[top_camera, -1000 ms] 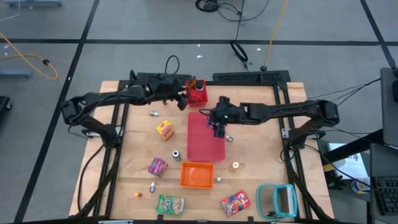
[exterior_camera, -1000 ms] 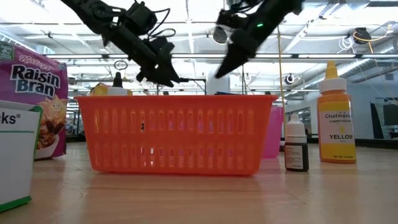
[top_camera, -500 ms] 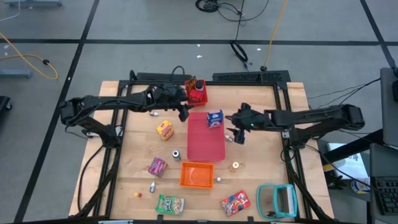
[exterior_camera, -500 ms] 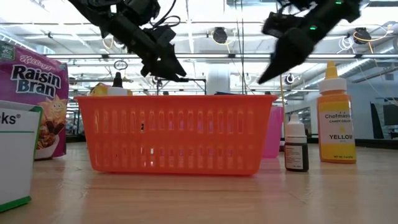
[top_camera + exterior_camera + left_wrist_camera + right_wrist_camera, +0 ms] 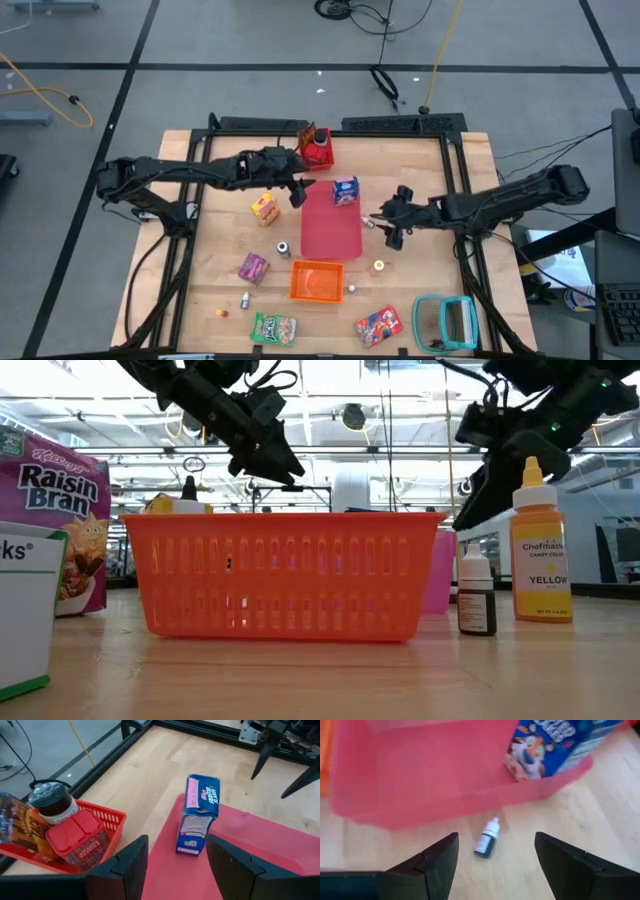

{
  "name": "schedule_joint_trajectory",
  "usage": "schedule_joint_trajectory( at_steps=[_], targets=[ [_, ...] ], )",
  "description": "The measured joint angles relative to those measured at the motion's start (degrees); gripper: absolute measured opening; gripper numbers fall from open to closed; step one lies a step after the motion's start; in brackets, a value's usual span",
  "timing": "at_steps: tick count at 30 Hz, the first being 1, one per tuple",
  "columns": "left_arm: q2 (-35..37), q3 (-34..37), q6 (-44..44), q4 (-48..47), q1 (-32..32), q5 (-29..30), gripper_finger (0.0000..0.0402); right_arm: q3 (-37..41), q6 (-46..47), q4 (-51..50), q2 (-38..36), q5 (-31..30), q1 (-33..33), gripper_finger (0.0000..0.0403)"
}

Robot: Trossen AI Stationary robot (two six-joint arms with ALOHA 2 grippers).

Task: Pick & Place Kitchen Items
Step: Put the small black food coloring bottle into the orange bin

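Observation:
A blue carton [image 5: 346, 190] lies on the far right corner of the red tray [image 5: 330, 232]. My left gripper [image 5: 298, 192] hovers open over the tray's far left corner, its fingers pointing at the blue carton [image 5: 199, 812], which is well clear of them. My right gripper [image 5: 388, 232] stands open just past the tray's right edge, above a tiny bottle [image 5: 487, 841] lying on its side on the wood. In the low view both my left gripper [image 5: 275, 460] and my right gripper [image 5: 470, 510] are in the air. A yellow carton [image 5: 264, 208] and a pink-purple carton [image 5: 252, 267] sit left of the tray.
A red bin [image 5: 107, 817] holding jars stands at the far edge, and an orange bin [image 5: 317, 281] near the tray's near end. Green [image 5: 273, 328] and red [image 5: 378, 324] packets and a teal-framed object [image 5: 447, 322] lie along the near edge. A yellow bottle [image 5: 541, 550] stands near right.
My right gripper has drawn off the red tray toward the table's right and near edges and sunk lower, rolling as it went; the blue carton stays on the mat. My left gripper has swung from beside the red bin toward the near edge, over the tray's corner.

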State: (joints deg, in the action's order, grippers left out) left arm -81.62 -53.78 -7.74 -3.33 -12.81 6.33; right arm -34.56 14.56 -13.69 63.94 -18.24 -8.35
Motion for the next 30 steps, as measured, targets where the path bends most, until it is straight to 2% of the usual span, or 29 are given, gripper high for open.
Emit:
schedule_joint_trajectory(
  at_steps=[13,22,30],
  targets=[
    [0.0,0.0,-0.7,0.0,3.7,0.3,0.0202,11.5,4.8,15.7,1.1,-1.7,-1.5,0.0254],
    [0.0,0.0,-1.2,0.1,5.4,0.4,0.0202,13.3,4.5,27.9,9.7,-1.7,-1.5,0.0254],
    [0.0,0.0,-1.3,0.1,6.5,1.7,0.0202,13.3,4.3,32.9,18.0,-4.4,-1.5,0.0254]
  ],
)
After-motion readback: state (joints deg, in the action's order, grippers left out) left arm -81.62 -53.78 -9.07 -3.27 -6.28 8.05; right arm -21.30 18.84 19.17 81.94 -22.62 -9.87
